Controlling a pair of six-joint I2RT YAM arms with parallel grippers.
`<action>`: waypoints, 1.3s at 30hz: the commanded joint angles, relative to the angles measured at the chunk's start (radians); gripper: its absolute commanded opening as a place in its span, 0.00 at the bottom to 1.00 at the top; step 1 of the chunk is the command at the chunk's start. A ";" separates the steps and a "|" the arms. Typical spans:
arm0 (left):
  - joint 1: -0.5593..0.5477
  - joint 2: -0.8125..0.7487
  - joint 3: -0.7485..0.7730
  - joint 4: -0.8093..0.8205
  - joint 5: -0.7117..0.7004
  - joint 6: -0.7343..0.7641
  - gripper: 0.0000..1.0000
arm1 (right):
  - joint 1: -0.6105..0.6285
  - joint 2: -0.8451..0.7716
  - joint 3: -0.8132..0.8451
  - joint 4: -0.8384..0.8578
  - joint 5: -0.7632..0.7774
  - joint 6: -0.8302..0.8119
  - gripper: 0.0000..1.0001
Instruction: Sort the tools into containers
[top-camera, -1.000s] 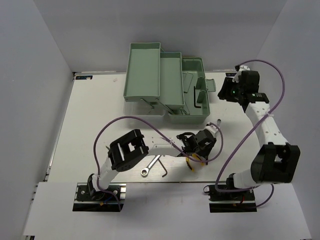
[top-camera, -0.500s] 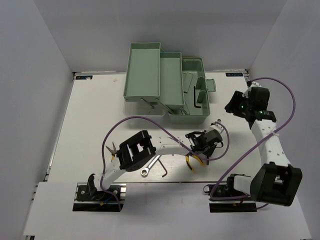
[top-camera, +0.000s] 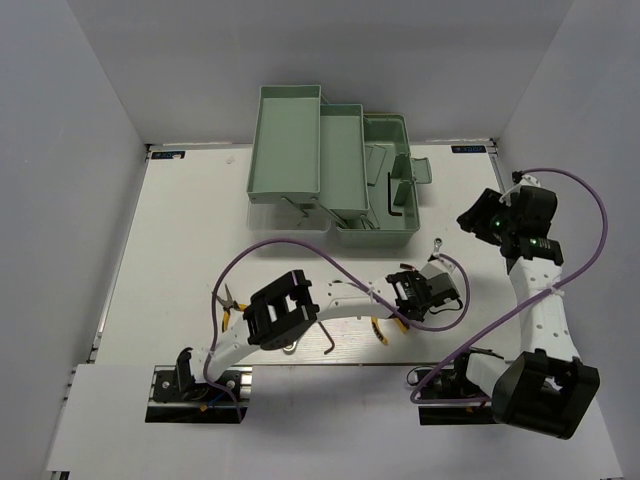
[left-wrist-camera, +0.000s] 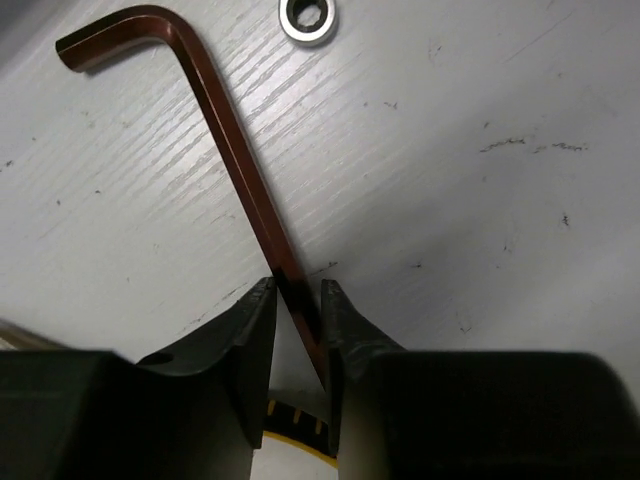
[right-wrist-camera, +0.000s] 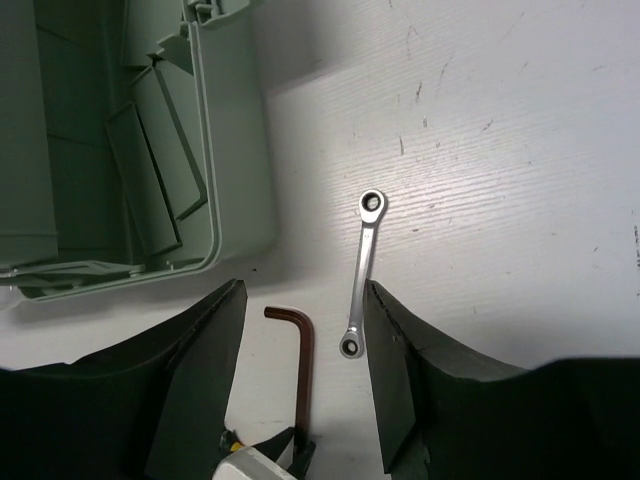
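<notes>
One dark hex key (left-wrist-camera: 235, 150) lies flat on the table (left-wrist-camera: 480, 200), near the toolbox (right-wrist-camera: 238, 150) and beside the silver ratchet wrench (right-wrist-camera: 361, 275). Its long shaft is straddled by the left gripper (left-wrist-camera: 297, 292). The jaws are set narrow, one on each side of the shaft near its free end. A sliver of table is seen between one finger (left-wrist-camera: 255, 335) and the steel, so the pinch is not yet made.

The shaft is crossed at a slant rather than squarely, so a twist is to be expected as the jaws close. The closing is best finished slowly, and the key lifted only once it is held firm. A thin key lying so flat is easily lost from the grip, so the fingertips are best kept low against the surface.

A yellow pliers handle (left-wrist-camera: 300, 425) is seen just beneath the gripper and should not be caught. The right gripper (right-wrist-camera: 303, 290) is held above the wrench and key, jaws wide, with nothing between them.
</notes>
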 joint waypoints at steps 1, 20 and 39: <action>-0.004 0.030 0.000 -0.122 -0.034 -0.017 0.33 | -0.021 -0.032 -0.019 0.008 -0.049 0.028 0.57; 0.027 -0.260 -0.187 0.124 0.019 0.072 0.00 | -0.092 -0.144 -0.109 -0.024 -0.110 -0.004 0.51; 0.186 -0.327 -0.147 0.169 -0.013 0.160 0.00 | -0.164 -0.242 -0.197 0.002 -0.253 -0.024 0.00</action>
